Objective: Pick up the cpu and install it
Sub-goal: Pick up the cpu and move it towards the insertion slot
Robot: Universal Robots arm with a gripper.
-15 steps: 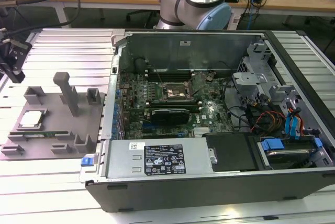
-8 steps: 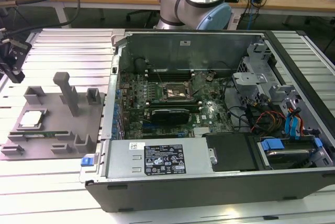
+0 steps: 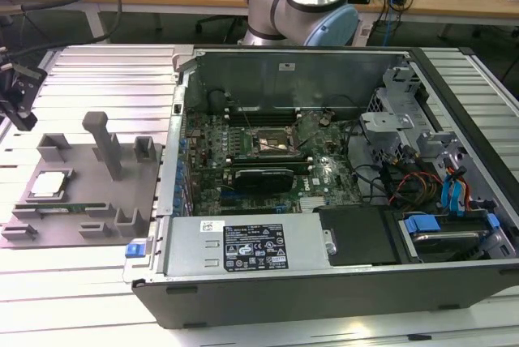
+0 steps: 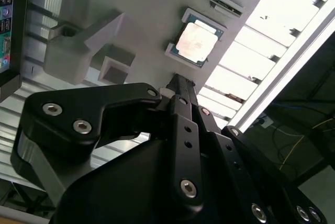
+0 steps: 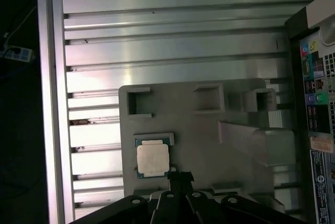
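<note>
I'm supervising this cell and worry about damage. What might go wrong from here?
The gripper hangs shut above the grey tray, by a corner of the cpu in its raised nest; descending so, it may hit the nest rim. The socket sits deep behind the case wall, which a carry might clip.

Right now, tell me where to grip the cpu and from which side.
Take the cpu by two opposite edges, straight down from above: it lies flat, metal top up, on the grey tray, and raised lips probably block a sideways approach.
</note>
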